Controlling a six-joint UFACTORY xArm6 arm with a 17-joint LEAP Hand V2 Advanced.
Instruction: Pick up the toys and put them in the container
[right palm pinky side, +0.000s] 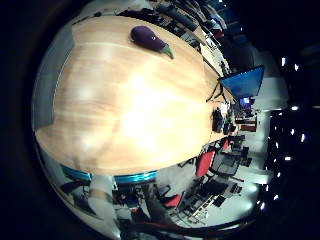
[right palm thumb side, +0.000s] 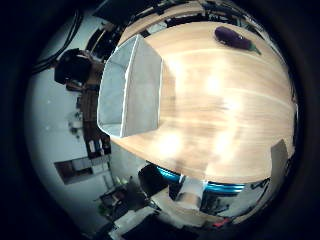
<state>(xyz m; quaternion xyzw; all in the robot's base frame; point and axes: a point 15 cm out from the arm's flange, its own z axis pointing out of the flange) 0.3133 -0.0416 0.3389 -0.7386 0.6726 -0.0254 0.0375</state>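
A purple toy eggplant (right palm pinky side: 149, 39) lies on the wooden table (right palm pinky side: 130, 115), well apart from the grey container (right palm thumb side: 131, 90), long axis along the far edge. Hand's fingers unseen; grip cannot be told.

A pale wooden table (right palm pinky side: 125, 115) stands among red chairs (right palm pinky side: 204, 163) and a blue screen (right palm pinky side: 244, 81).

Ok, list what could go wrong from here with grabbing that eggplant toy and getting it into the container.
1. The eggplant toy lies near the far edge of the wooden table; a clumsy touch may roll it off.
2. The grey container sits at the table's edge and looks light, so a bump during the drop may shift or tip it.
3. Toy and container lie well apart, so a loose hold could fail during the carry.
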